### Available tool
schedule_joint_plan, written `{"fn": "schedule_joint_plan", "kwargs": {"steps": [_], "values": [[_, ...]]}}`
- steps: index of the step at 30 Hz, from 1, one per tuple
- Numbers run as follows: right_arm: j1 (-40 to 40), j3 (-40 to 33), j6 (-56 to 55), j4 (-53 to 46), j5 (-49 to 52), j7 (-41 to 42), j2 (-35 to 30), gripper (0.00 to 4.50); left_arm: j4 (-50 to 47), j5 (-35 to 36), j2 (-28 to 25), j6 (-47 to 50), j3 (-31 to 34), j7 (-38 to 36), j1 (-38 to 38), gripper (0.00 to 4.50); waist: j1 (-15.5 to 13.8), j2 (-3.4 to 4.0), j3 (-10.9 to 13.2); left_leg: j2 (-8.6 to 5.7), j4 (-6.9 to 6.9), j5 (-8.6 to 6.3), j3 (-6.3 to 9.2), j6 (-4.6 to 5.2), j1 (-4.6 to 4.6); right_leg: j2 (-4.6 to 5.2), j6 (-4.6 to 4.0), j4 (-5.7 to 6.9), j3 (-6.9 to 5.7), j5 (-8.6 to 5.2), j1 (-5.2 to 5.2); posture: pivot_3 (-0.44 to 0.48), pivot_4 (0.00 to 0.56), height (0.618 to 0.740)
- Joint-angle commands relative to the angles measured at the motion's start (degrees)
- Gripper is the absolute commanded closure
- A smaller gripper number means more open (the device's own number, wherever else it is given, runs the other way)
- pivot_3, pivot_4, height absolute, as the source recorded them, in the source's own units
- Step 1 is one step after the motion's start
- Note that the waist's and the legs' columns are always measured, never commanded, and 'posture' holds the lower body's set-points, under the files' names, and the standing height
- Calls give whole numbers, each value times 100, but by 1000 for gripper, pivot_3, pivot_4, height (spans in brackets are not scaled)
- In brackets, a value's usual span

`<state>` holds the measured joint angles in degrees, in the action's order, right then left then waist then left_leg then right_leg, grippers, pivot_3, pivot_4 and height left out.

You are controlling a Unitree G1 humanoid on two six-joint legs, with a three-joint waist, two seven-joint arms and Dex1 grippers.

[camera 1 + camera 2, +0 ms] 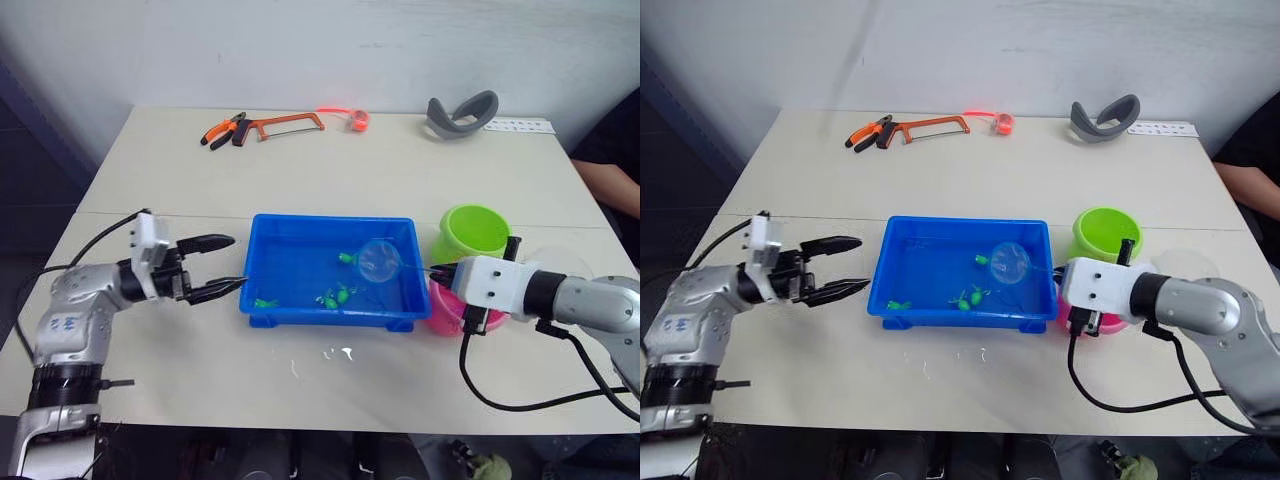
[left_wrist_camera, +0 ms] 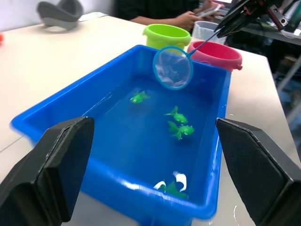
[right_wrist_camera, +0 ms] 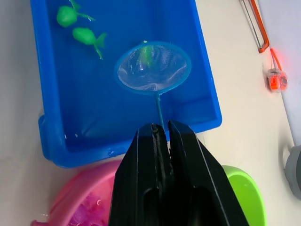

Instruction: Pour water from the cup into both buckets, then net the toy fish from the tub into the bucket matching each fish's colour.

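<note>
The right claw (image 3: 160, 141) is clamped tight on the net (image 3: 153, 67) handle, with the hoop held out over the tub (image 1: 300, 305) at its 2 o'clock corner, just above the water. One green fish (image 3: 146, 54) shows through the mesh; whether it lies in the net or under it I cannot tell. More green fish (image 1: 335, 297) float near the tub's 6 o'clock wall. Beside the tub at 3 o'clock stand the pink bucket (image 3: 80, 207), which holds pink bits, and the green bucket (image 1: 472, 232) behind it at 2 o'clock. The cup (image 2: 207, 32) stands beyond the buckets.

The left claw (image 1: 215, 268) hangs wide open and empty at the tub's 9 o'clock end, just off the rim.

Risks, as I judge them: the handle is thin and gripped near its end, so the hoop may twist or sag during the lift and tip a fish out. The pink bucket sits right under the right wrist, so a green fish could drop there on the way over. A careless swing could also knock that bucket or splash water onto the surface (image 1: 300, 180).
</note>
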<state>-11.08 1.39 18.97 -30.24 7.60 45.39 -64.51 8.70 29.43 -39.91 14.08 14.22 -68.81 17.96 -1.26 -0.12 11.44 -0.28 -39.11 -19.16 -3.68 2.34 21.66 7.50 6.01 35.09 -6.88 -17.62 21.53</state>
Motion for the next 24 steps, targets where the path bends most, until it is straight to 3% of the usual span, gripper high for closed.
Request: {"fn": "schedule_joint_plan", "kwargs": {"steps": [1,13,24], "values": [[-302,220,49,167,-229,221,64,4500,-465,187,-98,113,203,134,-143,23,-5,0,0,1,0,0,0,0,0,0,0,1,0,0,0,0,150,740],[-1016,958,393,577,-743,684,480,4500,-891,271,-38,242,219,445,-218,23,10,1,0,2,1,0,-3,-6,-1,-2,0,4,1,0,3,0,150,740],[-1237,1239,1368,313,-573,822,1242,4500,-969,245,-9,248,115,495,-199,23,6,0,0,1,1,1,-4,-7,-2,-3,0,7,2,0,3,0,150,740]]}}
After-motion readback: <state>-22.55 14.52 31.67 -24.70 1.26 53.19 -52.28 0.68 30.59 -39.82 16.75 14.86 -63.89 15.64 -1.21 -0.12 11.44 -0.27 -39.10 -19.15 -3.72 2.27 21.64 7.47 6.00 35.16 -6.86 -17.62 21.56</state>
